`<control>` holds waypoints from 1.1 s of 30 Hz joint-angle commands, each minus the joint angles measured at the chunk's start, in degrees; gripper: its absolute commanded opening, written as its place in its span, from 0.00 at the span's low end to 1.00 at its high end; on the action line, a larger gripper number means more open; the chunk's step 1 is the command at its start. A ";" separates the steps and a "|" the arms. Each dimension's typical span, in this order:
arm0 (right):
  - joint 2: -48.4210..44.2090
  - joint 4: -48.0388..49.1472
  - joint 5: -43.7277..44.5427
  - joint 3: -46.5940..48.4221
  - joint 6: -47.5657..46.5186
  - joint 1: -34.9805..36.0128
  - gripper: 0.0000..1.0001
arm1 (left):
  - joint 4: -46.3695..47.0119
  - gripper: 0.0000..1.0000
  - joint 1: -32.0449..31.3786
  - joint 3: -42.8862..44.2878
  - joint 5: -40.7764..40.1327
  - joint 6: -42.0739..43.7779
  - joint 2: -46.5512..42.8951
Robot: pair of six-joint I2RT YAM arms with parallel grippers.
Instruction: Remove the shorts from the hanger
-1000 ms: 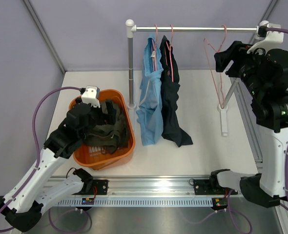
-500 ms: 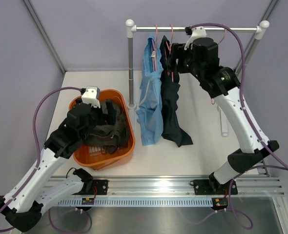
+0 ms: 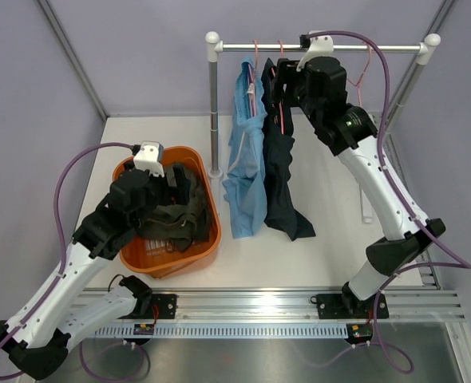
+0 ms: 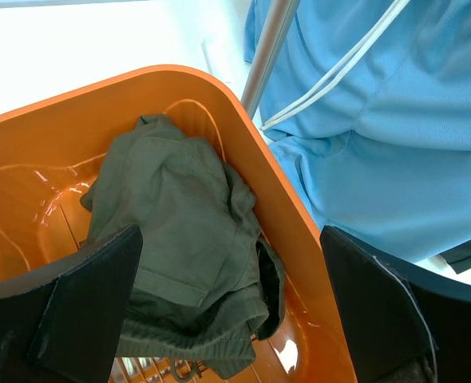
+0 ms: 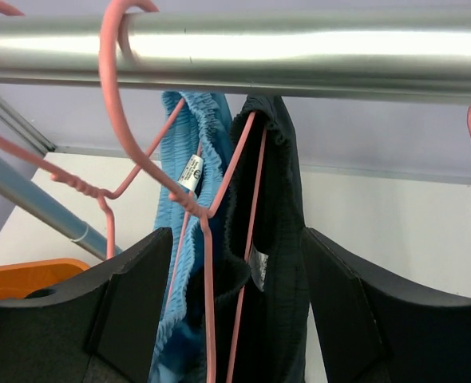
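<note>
Up on the rail, 12 o'clock: two pairs hang from the rail (image 3: 323, 48) on pink hangers. The light blue shorts (image 3: 245, 175) sit toward 11 and the navy shorts (image 3: 281, 171) touch them on the 1 o'clock side.
Down at 8 o'clock: the olive shorts (image 4: 184, 239) lie crumpled in the orange basket (image 4: 251, 159), off any hanger.
Right gripper (image 5: 243, 319): I have it raised to the rail with its jaws apart. They are still short of the navy waistband and the pink hanger (image 5: 211, 239), and I see nothing pinched.
Left gripper (image 4: 231, 311): its jaws are spread wide over the basket, above the olive pair, and hold nothing.
Step in hand: I judge one pair done and two to go. This is the approach to the navy pair, before any grip.
Next move: I need to close on navy cloth at the waistband, not on the hanger wire and not on the blue pair. Then I pull down and toward 6 o'clock so the band slips off the hanger's arms.
Risk: the two waistbands press together, so I could pinch blue cloth too. The hook may also ride along the rail or lift off it.
Bench (image 3: 331, 247): the navy hem rests on it near centre.
</note>
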 commanded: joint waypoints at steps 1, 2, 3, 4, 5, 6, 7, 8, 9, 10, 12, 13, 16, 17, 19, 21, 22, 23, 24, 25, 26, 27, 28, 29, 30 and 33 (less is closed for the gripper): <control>3.42 2.91 2.58 2.94 -1.70 0.48 0.74 | 2.89 0.99 0.20 -0.76 0.88 -0.20 -0.89; 3.78 2.82 2.58 3.30 -1.88 0.48 0.74 | 2.89 0.99 0.20 -0.67 0.88 -0.29 -0.89; 4.21 2.99 2.84 3.82 -2.05 0.48 0.74 | 2.89 0.99 0.20 -0.76 0.97 -0.29 -0.89; 4.74 3.25 2.93 3.83 -2.14 0.48 0.73 | 2.89 0.99 0.20 -0.76 0.97 -0.29 -0.80; 4.92 4.04 3.02 3.83 -2.40 0.57 0.73 | 2.89 0.99 0.20 -0.67 0.97 -0.29 -0.80; 5.18 4.48 3.19 3.83 -2.67 0.48 0.73 | 2.89 0.99 0.20 -0.67 1.06 -0.29 -0.80; 5.62 5.44 3.37 3.83 -2.93 0.48 0.73 | 2.80 0.99 0.20 -0.67 1.06 -0.29 -0.71; 5.80 6.15 3.63 3.57 -3.45 0.57 0.73 | 2.80 0.99 0.20 -0.67 1.06 -0.29 -0.71; 5.89 6.76 4.16 3.22 -3.81 0.48 0.73 | 2.80 0.99 0.20 -0.67 1.15 -0.29 -0.71; 6.41 7.55 4.42 3.30 -3.98 0.48 0.72 | 2.80 0.99 0.20 -0.67 1.23 -0.29 -0.71; 6.77 8.00 5.21 3.30 -4.69 0.48 0.71 | 2.80 0.99 0.20 -0.67 1.23 -0.29 -0.62; 7.03 8.26 5.39 3.21 -4.86 0.48 0.71 | 2.89 0.99 0.20 -0.67 1.23 -0.29 -0.62; 6.77 10.37 6.18 2.07 -5.57 0.48 0.71 | 2.80 0.99 0.20 -0.76 1.23 -0.29 -0.53; 6.77 10.72 6.36 1.72 -5.83 0.48 0.71 | 2.80 0.99 0.20 -0.76 1.23 -0.29 -0.53; 6.85 10.81 6.45 1.63 -5.92 0.48 0.70 | 2.80 0.99 0.20 -0.67 1.23 -0.29 -0.53; 7.03 10.64 6.45 1.81 -5.92 0.48 0.69 | 2.80 0.99 0.20 -0.67 1.23 -0.29 -0.53; 7.21 10.55 6.36 1.89 -5.92 0.48 0.69 | 2.80 0.99 0.20 -0.76 1.23 -0.29 -0.45; 7.21 10.55 6.27 1.90 -5.83 0.48 0.68 | 2.80 0.99 0.20 -0.76 1.32 -0.29 -0.45; 7.29 10.55 6.10 1.90 -5.83 0.48 0.68 | 2.89 0.99 0.20 -0.76 1.32 -0.29 -0.45; 7.47 10.20 6.01 2.07 -5.83 0.48 0.68 | 2.71 0.99 0.20 -0.76 1.24 -0.29 -0.45; 7.64 10.02 6.01 2.25 -5.83 0.48 0.67 | 2.71 0.99 0.20 -0.67 1.23 -0.29 -0.36; 7.82 9.76 6.18 2.60 -5.75 0.48 0.67 | 2.71 0.99 0.20 -0.76 1.23 -0.29 -0.45; 7.82 9.76 6.27 2.77 -5.74 0.57 0.67 | 2.71 0.99 0.20 -0.67 1.23 -0.29 -0.45; 7.82 9.76 6.27 2.77 -5.83 0.48 0.67 | 2.71 0.99 0.20 -0.76 1.23 -0.29 -0.45; 7.91 9.85 6.27 2.95 -5.83 0.48 0.67 | 2.71 0.99 0.20 -0.76 1.23 -0.29 -0.45; 8.35 9.41 5.84 4.00 -5.83 0.48 0.64 | 2.71 0.99 0.20 -0.76 1.24 -0.29 -0.45</control>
